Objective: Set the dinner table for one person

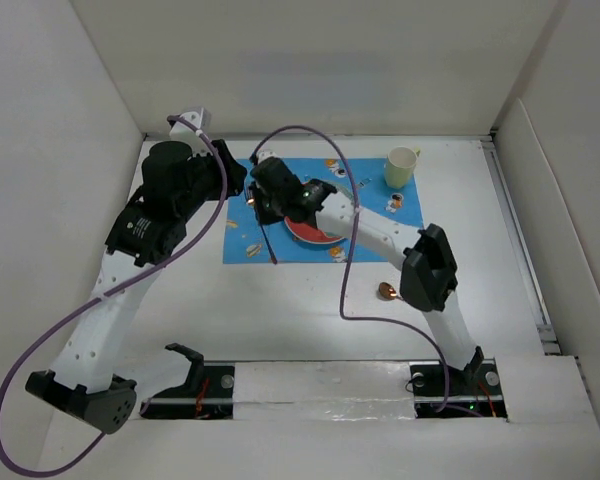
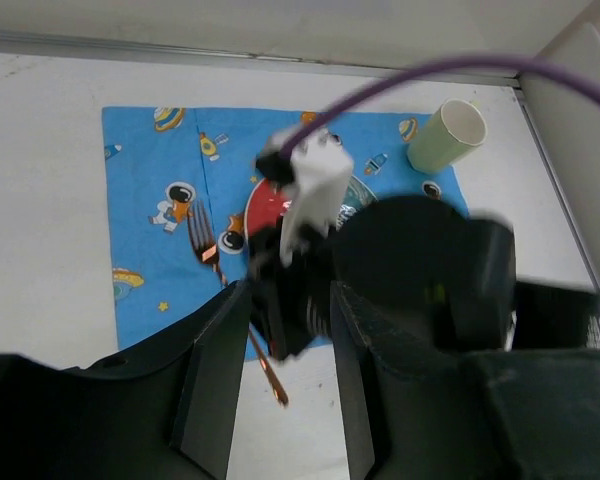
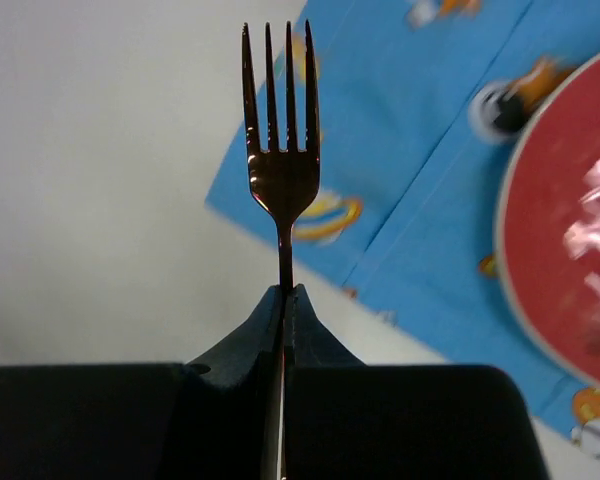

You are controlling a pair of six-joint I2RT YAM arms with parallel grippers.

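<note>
The white dinner table [image 1: 310,310] carries a blue space-print placemat [image 1: 242,240] with a red plate [image 1: 315,236] on it. My right gripper [image 3: 287,295] is shut on the neck of a copper fork [image 3: 280,150], tines pointing ahead over the mat's left part, left of the plate [image 3: 570,230]. In the top view the right gripper [image 1: 263,200] is over the mat and the fork's handle [image 1: 271,247] reaches past the mat's near edge. My left gripper [image 2: 280,400] is open and empty, hovering above the right wrist; the fork [image 2: 205,245] shows below it.
A pale green cup [image 1: 401,166] stands at the mat's far right corner, also in the left wrist view [image 2: 447,135]. A copper spoon [image 1: 387,291] lies on the table near the right arm's elbow. White walls close in the table on three sides.
</note>
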